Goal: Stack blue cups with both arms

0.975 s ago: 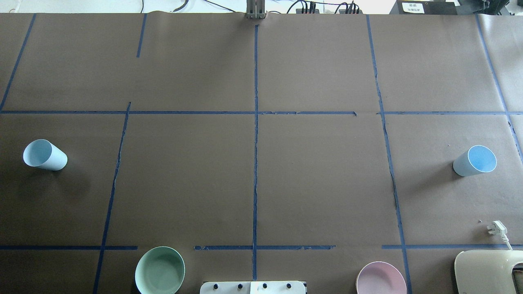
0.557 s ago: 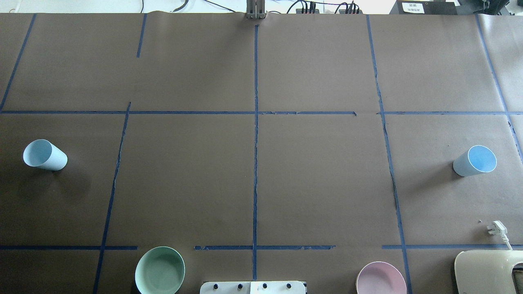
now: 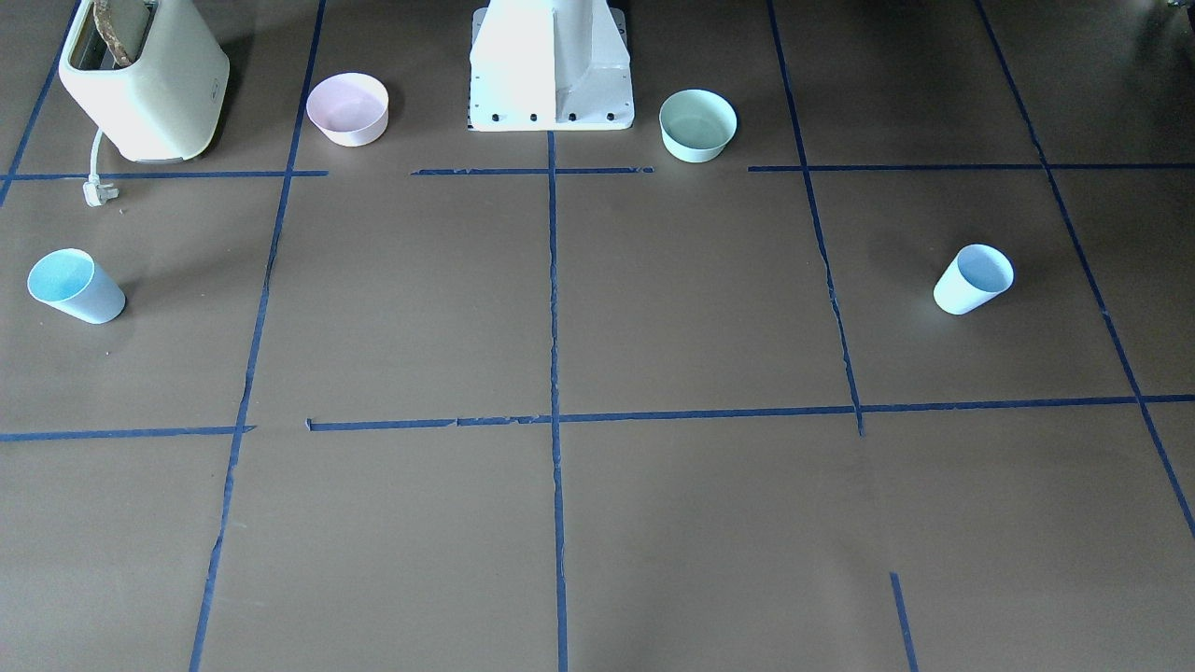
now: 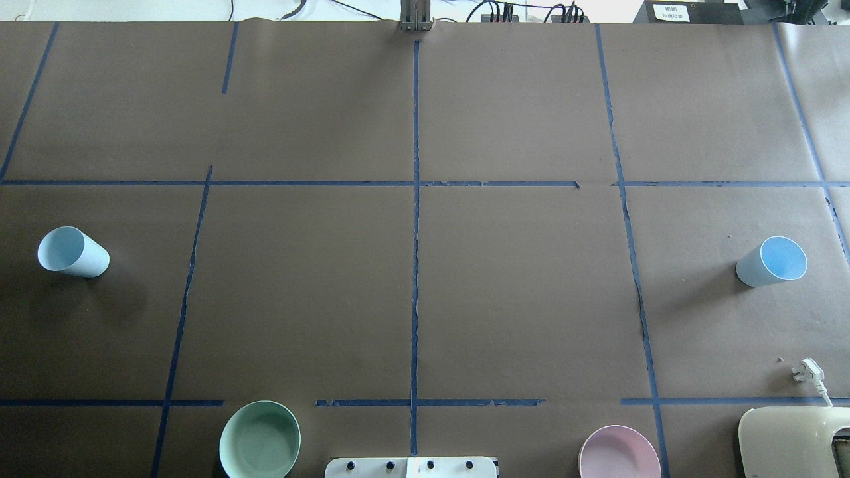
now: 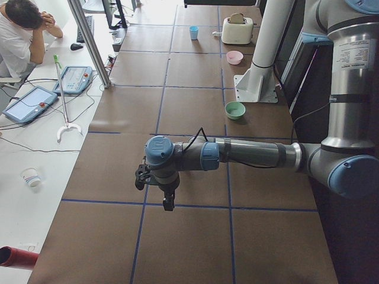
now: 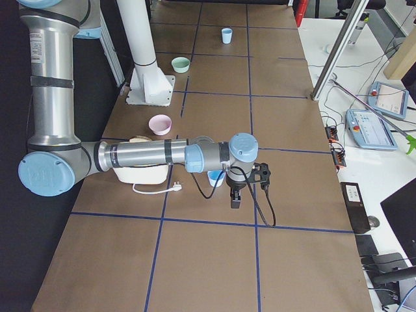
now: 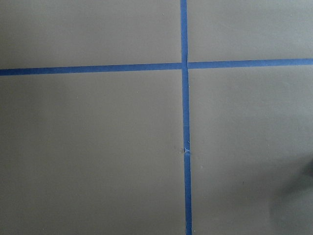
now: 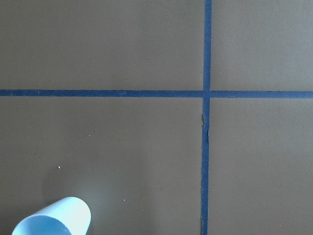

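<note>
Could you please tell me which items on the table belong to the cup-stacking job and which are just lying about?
Job: left-side blue cup, right-side blue cup, both upright at opposite ends of the table.
Lying about: mint-green bowl, pink bowl, cream toaster, its unplugged white plug.

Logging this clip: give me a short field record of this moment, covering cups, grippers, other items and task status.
left-side blue cup: upright, alone at the left end of the table
right-side blue cup: upright, alone at the right end
stacked: no, cups far apart
left gripper: above the table, open or shut cannot be told
right gripper: above the table near the right-side blue cup, open or shut cannot be told
bowls: mint-green bowl and pink bowl, either side of the white pedestal
other: toaster, its plug loose
</note>
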`<move>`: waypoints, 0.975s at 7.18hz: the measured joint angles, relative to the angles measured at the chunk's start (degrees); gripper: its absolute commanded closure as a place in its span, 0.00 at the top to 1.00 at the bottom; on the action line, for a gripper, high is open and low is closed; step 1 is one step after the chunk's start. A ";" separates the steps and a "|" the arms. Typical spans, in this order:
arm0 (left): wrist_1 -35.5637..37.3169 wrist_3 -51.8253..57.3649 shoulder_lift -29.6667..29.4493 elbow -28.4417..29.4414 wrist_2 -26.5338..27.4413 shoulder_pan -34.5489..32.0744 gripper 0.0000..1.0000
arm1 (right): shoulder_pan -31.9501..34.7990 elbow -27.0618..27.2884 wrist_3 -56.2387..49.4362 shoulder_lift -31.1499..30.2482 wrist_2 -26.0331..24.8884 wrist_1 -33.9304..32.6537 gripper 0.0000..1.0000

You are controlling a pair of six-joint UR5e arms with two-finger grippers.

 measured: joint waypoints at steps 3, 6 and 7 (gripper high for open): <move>-0.16 -0.06 0.39 -0.46 -0.18 0.04 1.00 | -0.43 0.26 0.09 -0.03 0.34 0.02 1.00; -3.62 -0.27 0.32 -0.37 -1.22 0.52 1.00 | -2.55 0.27 0.07 -0.09 0.23 1.54 1.00; -4.43 -0.67 0.26 -0.62 -3.61 1.05 1.00 | -2.69 0.18 0.26 -0.15 0.27 2.07 1.00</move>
